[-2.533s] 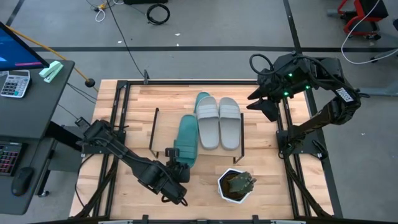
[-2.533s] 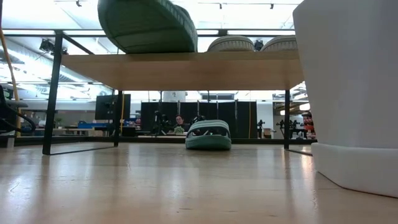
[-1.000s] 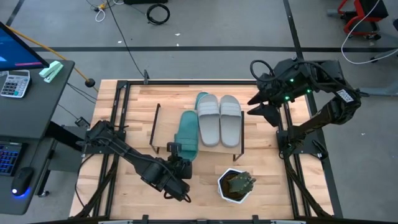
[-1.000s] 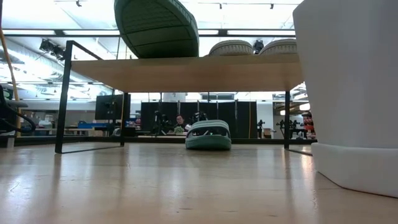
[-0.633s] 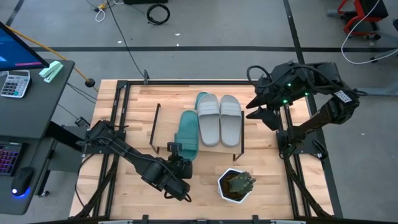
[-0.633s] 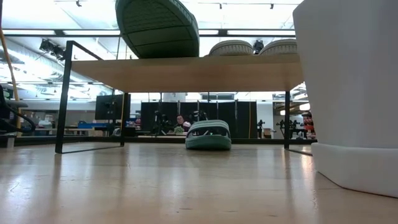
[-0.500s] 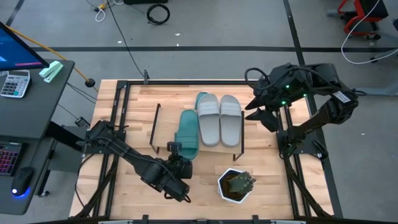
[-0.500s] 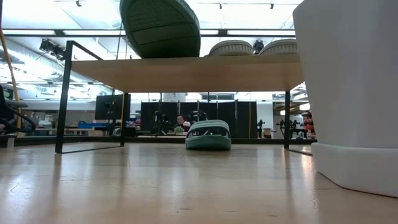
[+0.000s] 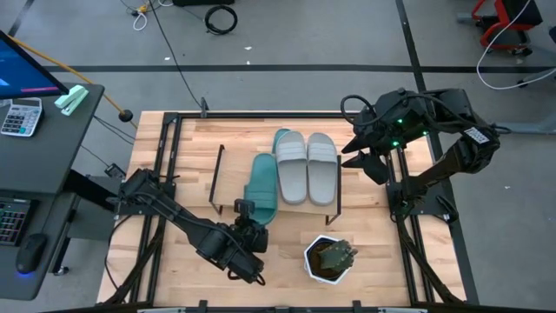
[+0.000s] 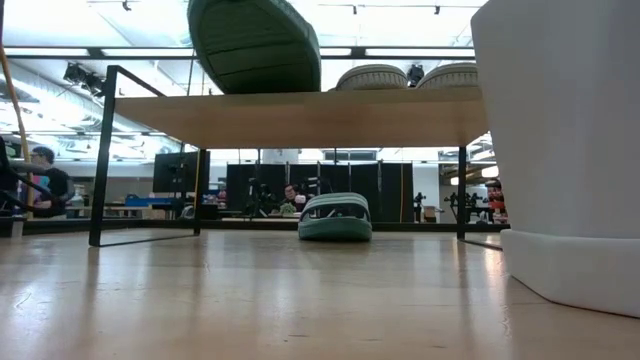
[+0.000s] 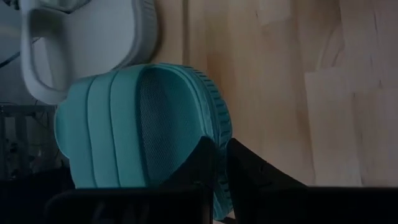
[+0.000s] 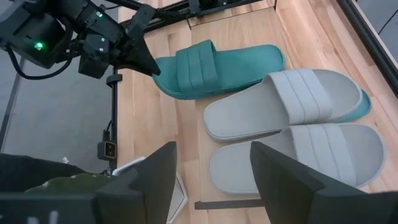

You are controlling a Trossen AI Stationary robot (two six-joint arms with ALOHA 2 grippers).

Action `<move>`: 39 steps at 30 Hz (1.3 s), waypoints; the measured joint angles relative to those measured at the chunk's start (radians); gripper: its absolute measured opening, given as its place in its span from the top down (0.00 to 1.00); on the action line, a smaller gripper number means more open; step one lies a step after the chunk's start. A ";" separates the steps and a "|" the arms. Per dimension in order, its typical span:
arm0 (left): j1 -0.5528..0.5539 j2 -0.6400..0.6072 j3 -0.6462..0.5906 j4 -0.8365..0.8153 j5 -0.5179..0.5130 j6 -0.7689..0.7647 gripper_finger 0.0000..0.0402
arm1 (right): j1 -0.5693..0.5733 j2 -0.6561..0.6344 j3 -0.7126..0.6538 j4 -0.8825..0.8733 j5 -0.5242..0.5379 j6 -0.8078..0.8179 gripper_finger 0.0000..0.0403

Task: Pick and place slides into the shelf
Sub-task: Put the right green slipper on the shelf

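Note:
The shelf [image 9: 230,178] stands mid-table, its light board [image 10: 300,118] on thin black legs. Two grey slides [image 9: 291,169] [image 9: 321,169] lie side by side on it. To their left is a teal slide [image 9: 262,184], with my left gripper [image 9: 247,211] shut on its near end. A second teal slide [image 10: 335,217] lies on the tabletop under the shelf's far side. My right gripper [image 9: 367,158] hangs open in the air to the right of the shelf, holding nothing. My left gripper pinches the edge of the teal slide's toe end [image 11: 217,140] between its two fingers [image 11: 202,165]. The fingers come from the table's near side, slanting down, roughly along the slide. The toe end is held up off the board's near edge [image 10: 255,45]; the heel part lies over the board.
A white hexagonal plant pot [image 9: 328,259] stands on the table near the front edge, right of my left gripper, and fills the right of the low view [image 10: 560,150]. Bare board remains left of the teal slide. People show in the room beyond the table.
In the last second nothing has clearly moved. Earlier, my left gripper carried the teal slide a little toward the far edge and turned it more parallel to the grey slides.

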 joint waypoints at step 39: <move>0.003 0.000 -0.013 0.004 0.044 -0.133 0.59 | 0.000 0.000 0.000 0.000 -0.001 0.001 0.47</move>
